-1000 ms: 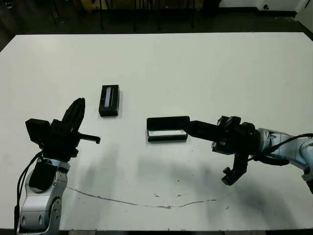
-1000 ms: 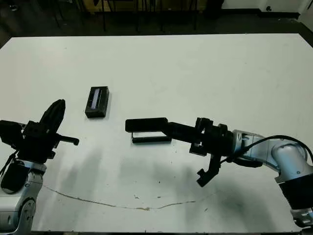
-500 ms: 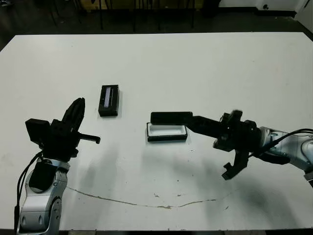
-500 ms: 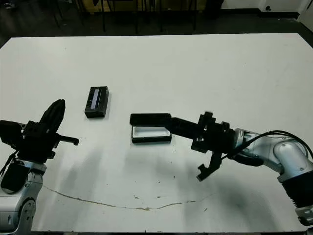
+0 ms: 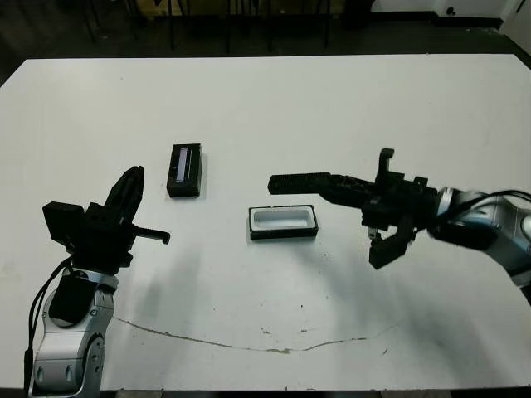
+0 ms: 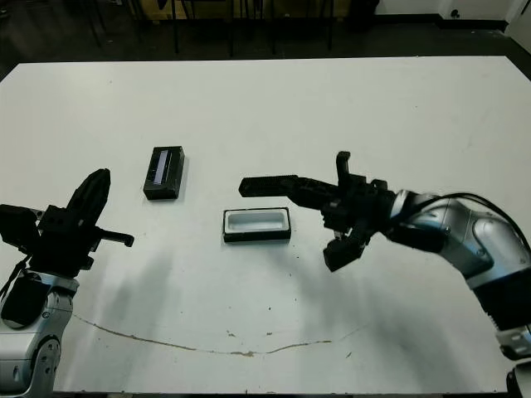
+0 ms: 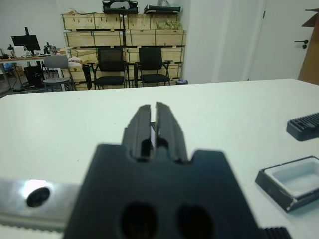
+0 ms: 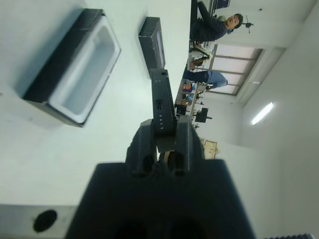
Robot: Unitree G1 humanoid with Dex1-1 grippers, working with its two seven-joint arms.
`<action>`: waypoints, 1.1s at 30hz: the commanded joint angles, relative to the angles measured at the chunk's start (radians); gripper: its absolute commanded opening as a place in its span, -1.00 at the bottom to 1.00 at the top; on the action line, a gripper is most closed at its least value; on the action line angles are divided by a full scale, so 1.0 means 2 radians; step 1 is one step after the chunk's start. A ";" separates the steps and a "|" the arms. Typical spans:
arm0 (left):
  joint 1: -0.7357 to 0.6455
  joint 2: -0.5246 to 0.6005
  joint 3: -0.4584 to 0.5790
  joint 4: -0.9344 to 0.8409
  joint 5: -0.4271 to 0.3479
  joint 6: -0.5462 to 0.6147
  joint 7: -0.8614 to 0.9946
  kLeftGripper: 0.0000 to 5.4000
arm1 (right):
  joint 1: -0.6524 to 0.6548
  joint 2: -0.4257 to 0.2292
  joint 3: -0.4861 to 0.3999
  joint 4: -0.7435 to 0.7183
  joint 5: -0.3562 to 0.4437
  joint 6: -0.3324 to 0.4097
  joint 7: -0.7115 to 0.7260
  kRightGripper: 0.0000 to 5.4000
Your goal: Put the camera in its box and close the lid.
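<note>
Black camera held above white-lined box, striped lid well apart

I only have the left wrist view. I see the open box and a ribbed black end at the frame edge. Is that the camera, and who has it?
Observer: Yes. The right gripper is shut on one end of the camera, holding it level off the table.
Operator: Is it in the box yet?
Observer: No. The box shows only its white lining, and in the head view the camera shows beyond its far wall.
Operator: I can't see the lid anywhere.
Observer: The lid lies flat on the table, stripe up, to the robot's left of the box and apart from it.
</note>
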State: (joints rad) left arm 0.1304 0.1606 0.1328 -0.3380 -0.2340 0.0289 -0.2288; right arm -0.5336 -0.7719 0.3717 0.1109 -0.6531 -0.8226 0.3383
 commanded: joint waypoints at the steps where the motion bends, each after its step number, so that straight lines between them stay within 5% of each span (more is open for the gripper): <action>1: 0.009 0.004 -0.003 0.002 0.009 0.004 0.002 -1.00 | -0.018 -0.001 -0.003 0.024 -0.020 -0.029 -0.016 -1.00; 11: 0.010 0.002 -0.003 0.007 0.009 -0.005 -0.002 -1.00 | -0.056 0.007 0.004 0.086 -0.123 -0.104 -0.139 -1.00; 33: 0.013 -0.006 -0.009 0.004 0.001 0.002 0.001 -1.00 | -0.068 -0.014 0.055 0.108 -0.258 -0.146 -0.281 -1.00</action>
State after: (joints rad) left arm 0.1443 0.1518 0.1199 -0.3408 -0.2325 0.0236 -0.2262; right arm -0.6560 -0.7807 0.4625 0.3100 -1.1461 -1.0985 -0.2081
